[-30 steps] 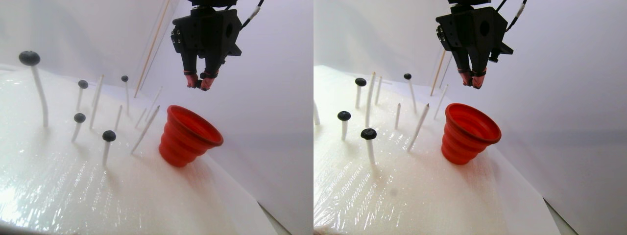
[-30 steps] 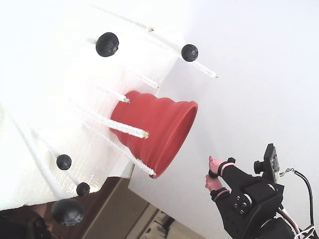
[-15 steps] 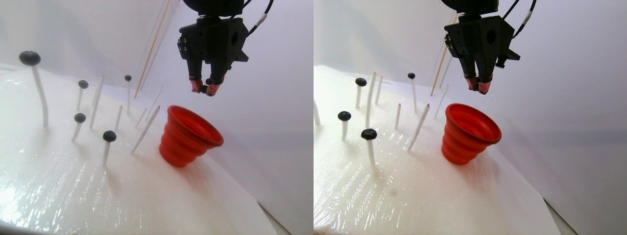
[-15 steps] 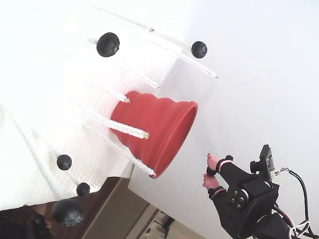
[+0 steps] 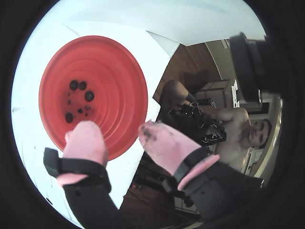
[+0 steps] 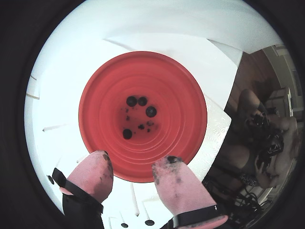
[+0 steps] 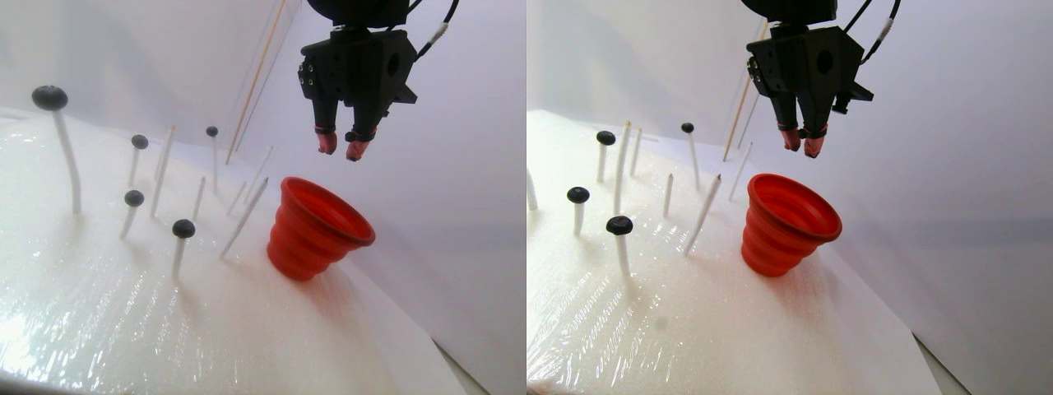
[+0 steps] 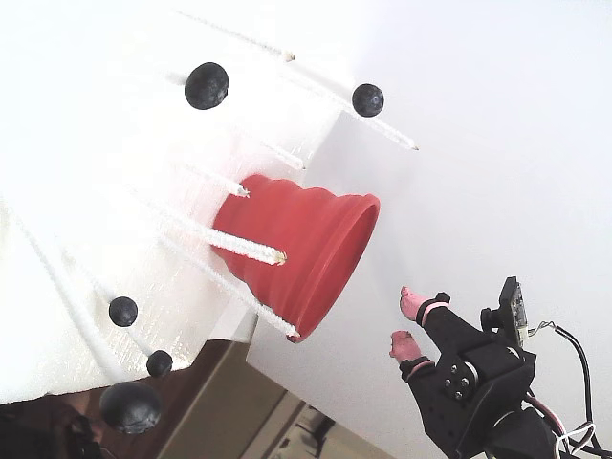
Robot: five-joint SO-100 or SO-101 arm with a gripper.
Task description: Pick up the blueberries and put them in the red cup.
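Gripper [image 6: 131,174] hangs right above the red cup [image 6: 102,143] — pads apart, nothing held; skewered blueberries [image 7: 183,228] stand off left in stereo view.

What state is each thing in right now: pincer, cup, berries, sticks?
pincer: open, empty, hanging above the cup.
red cup: upright on the white foam, mouth open to the pincer.
blueberries in the cup: several lying loose on the bottom.
blueberries on sticks: five in the left half of the stereo pair, not yet picked.
bare sticks: several stand empty.
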